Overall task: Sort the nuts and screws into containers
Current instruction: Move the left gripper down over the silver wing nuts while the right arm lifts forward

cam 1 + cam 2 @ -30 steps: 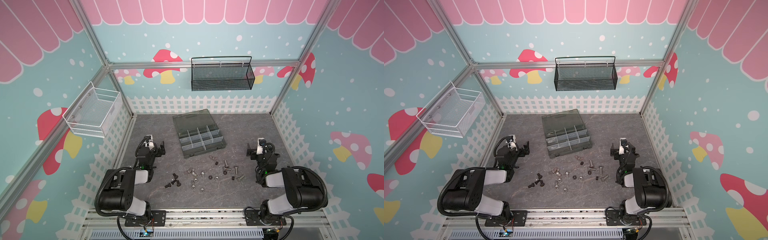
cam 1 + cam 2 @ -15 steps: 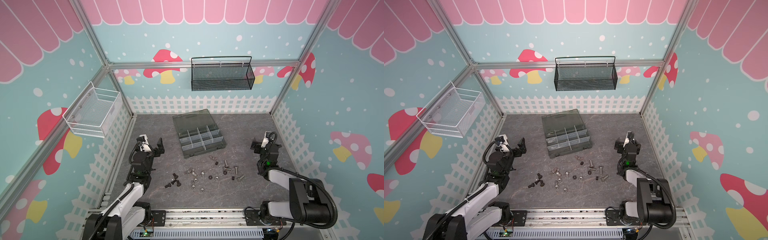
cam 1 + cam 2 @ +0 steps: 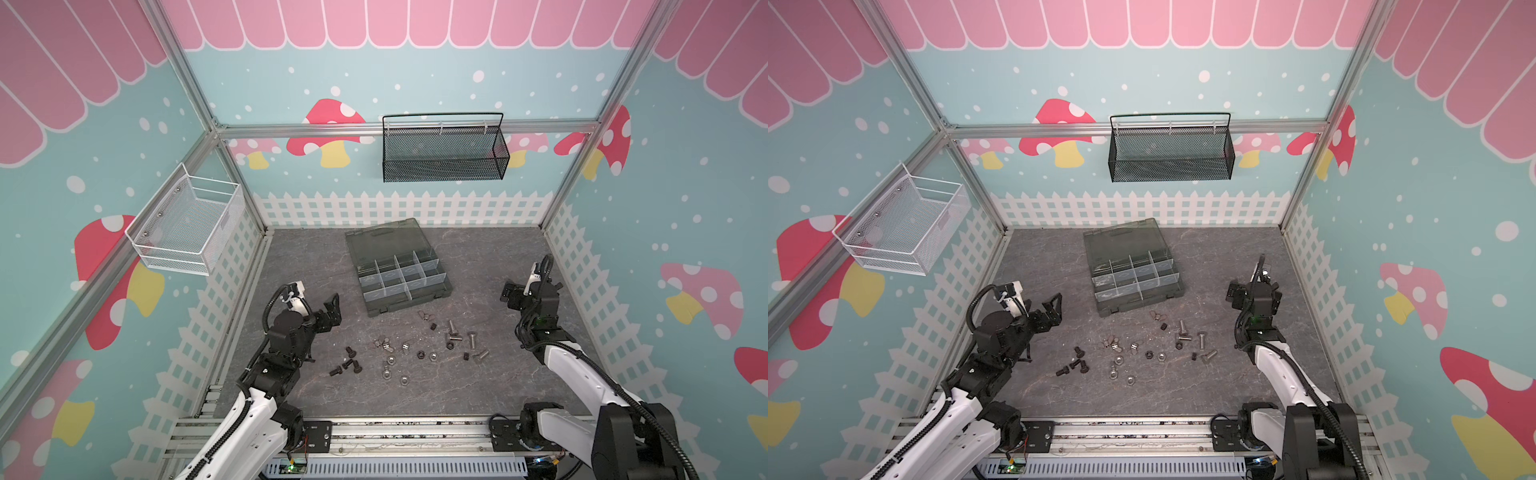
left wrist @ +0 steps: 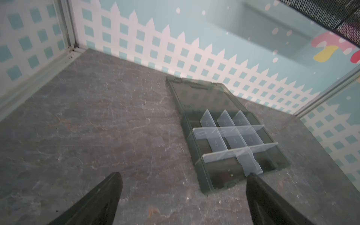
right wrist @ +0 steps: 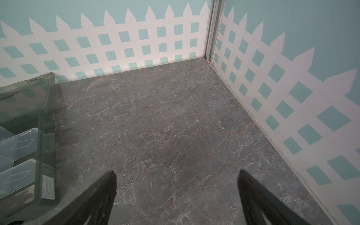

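The containers (image 3: 401,276), a grid of compartments in an organiser box (image 3: 409,302) with its lid (image 3: 384,239) folded open, lie mid-surface (image 3: 291,266) toward the rear edge. The screws (image 3: 452,327) and the nuts (image 3: 390,360) lie loose between the box and the front edge. The left gripper (image 4: 184,174), near the left edge, has its jaws spread wide and holds nothing. The right gripper (image 5: 176,172), near the right edge, is likewise spread wide and holds nothing.

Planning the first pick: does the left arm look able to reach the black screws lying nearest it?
Probably yes. The left pincer is open and empty, and only bare table lies between it and the black screws.
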